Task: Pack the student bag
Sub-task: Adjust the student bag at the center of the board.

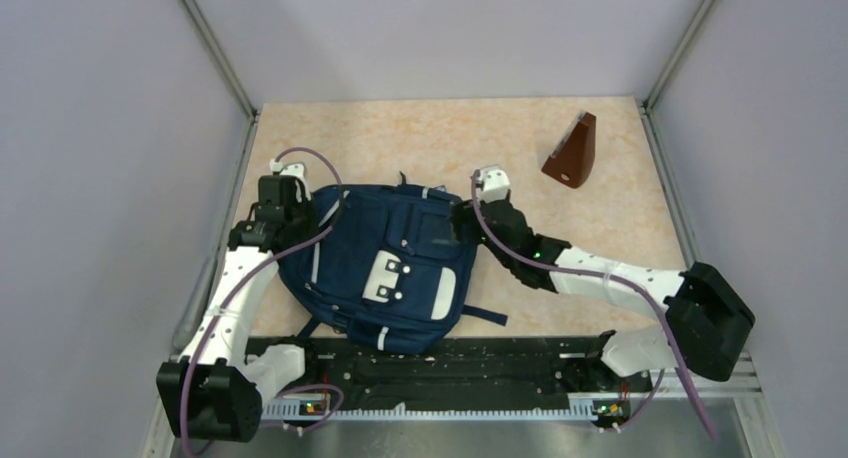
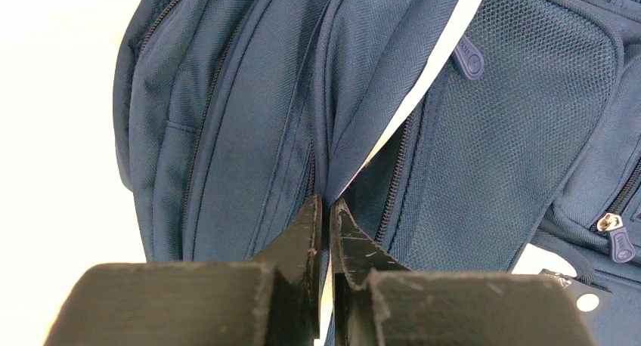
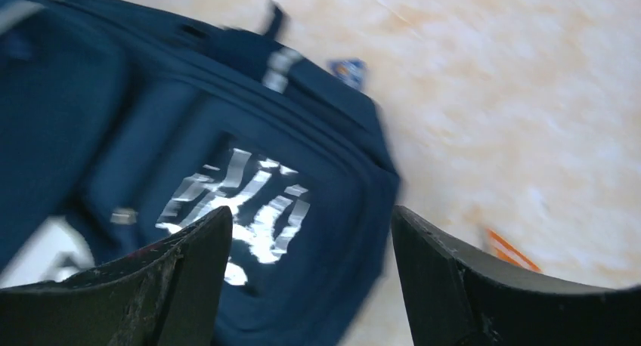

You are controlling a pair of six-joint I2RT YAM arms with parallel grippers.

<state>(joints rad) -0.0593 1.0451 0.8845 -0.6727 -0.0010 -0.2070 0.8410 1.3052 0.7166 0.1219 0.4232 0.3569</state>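
From above, the student bag [image 1: 385, 268] lies flat on the table [image 1: 420, 138], left of centre, with the left gripper [image 1: 285, 203] at its 10 o'clock edge and the right gripper [image 1: 470, 218] at its 2 o'clock corner. A brown wedge [image 1: 572, 153] stands well apart toward 1 o'clock. With both arms on opposite sides, an uneven pull would likely drag the whole bag rather than part an opening. In the left wrist view the fingers [image 2: 298, 240] are clenched, apparently nipping a thin fold of navy fabric beside the white trim. The zip pull [image 2: 469, 59] sits at 1 o'clock above the mesh pocket [image 2: 521, 112], apart from the tips. So slight a pinch could slip off, or lift only the outer layer. The right wrist view is blurred. Its fingers [image 3: 453, 278] are spread wide and grasp nothing, with the bag's corner at 9 o'clock and bare table at 3 o'clock. Closing here risks missing the fabric or shoving the bag, which would strain the left grip.
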